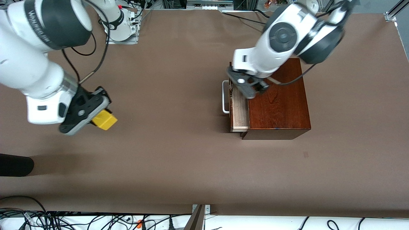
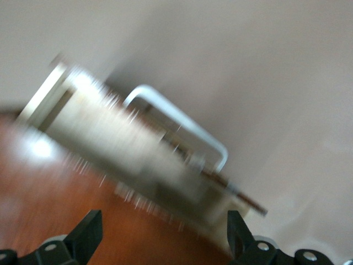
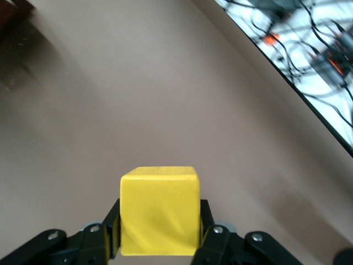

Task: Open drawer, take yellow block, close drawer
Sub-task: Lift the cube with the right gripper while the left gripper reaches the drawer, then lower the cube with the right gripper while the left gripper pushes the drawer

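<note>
While the right gripper point(image 1: 99, 115) clamps the yellow block point(image 1: 104, 120), the left gripper point(image 1: 247, 87), spread wide above the half-open drawer point(image 1: 239, 110), may slip past the handle point(image 1: 225, 96).

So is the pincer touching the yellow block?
Touching. The right wrist view shows the right pincer with a finger pressed on each side of the yellow block.

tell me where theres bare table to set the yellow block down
Bare brown table runs wide between the right hand, which holds the yellow block, and the drawer, and on toward the front camera. It is crowded at the wooden box, where the left hand hangs over the part-open drawer and its white handle.
</note>
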You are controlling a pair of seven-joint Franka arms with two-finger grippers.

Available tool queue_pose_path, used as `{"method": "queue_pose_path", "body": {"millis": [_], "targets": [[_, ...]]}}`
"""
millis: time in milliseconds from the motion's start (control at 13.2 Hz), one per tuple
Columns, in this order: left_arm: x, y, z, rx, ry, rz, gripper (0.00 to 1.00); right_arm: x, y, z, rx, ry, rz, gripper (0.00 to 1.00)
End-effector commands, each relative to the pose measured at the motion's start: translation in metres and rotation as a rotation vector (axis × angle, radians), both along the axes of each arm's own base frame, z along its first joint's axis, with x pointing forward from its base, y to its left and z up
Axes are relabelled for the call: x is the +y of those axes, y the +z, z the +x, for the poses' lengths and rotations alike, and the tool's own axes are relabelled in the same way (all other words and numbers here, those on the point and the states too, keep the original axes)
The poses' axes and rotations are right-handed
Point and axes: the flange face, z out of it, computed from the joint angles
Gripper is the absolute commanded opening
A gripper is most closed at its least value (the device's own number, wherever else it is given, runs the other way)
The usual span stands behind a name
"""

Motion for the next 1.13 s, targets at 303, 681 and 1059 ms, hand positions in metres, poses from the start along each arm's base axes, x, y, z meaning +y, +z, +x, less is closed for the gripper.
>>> {"method": "queue_pose_path", "body": {"millis": [303, 681, 1059], "targets": [[-0.122, -0.067, -0.053, -0.151, -0.603, -0.05, 1.0, -0.083, -0.077, -0.034, 0.141, -0.134, 0.0, 0.0], [-0.111, -0.123, -0.039, -0.122, -0.762, 0.004, 1.0, -0.121, -0.17, -0.062, 0.158, -0.28, 0.002, 0.0], [-0.063, -0.135, -0.01, -0.052, -0.759, 0.105, 1.0, -0.142, -0.264, -0.067, 0.098, -0.404, -0.002, 0.0]]}}
